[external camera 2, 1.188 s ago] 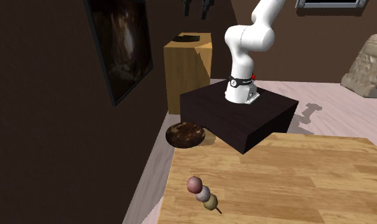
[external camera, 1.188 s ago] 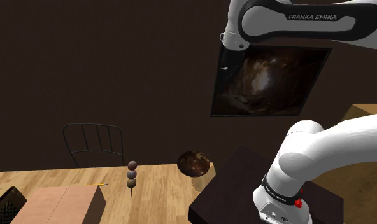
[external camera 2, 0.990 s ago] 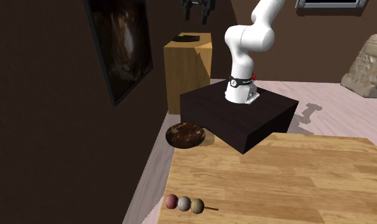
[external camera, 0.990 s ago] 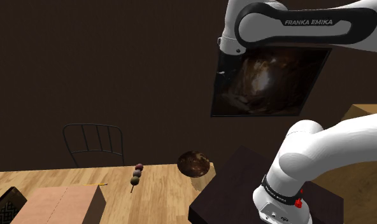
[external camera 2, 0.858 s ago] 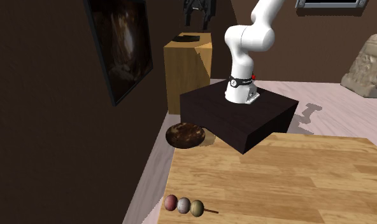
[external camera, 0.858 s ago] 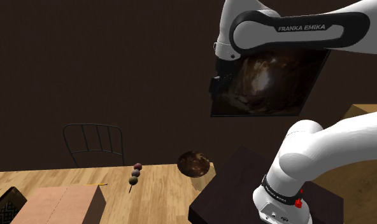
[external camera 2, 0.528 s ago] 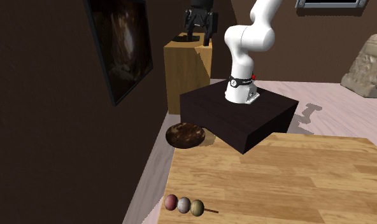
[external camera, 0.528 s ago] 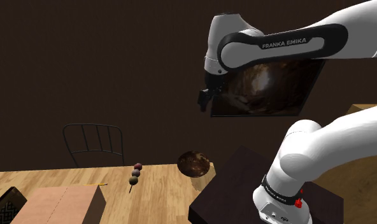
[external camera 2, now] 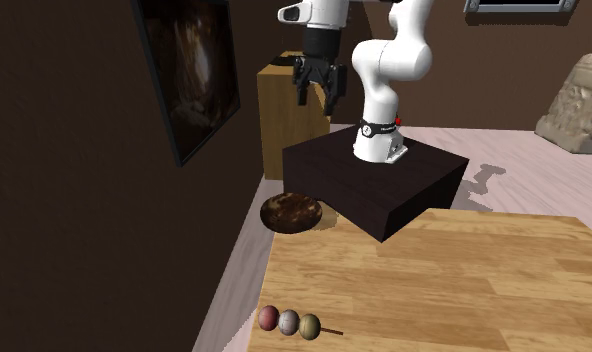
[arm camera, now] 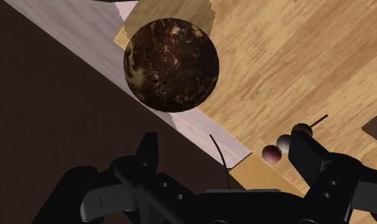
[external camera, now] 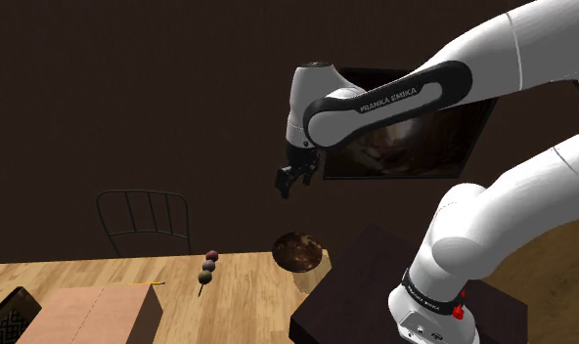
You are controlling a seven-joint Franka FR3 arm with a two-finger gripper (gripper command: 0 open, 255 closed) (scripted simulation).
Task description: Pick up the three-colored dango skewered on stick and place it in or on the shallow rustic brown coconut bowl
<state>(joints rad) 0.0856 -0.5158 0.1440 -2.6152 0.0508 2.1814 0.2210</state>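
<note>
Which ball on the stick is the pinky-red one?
The end ball farthest from the bare stick end; the middle ball is pale grey, the other end ball olive.

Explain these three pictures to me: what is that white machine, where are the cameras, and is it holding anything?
The white machine is a robot arm standing on a dark box. Its black gripper is a two-fingered hand; it is open and holds nothing. One picture looks over the arm's shoulder, one from across the wooden table, one from a camera on the hand. On the table lies the dango, three balls on a stick. The brown bowl sits on the floor beside the box.
</note>
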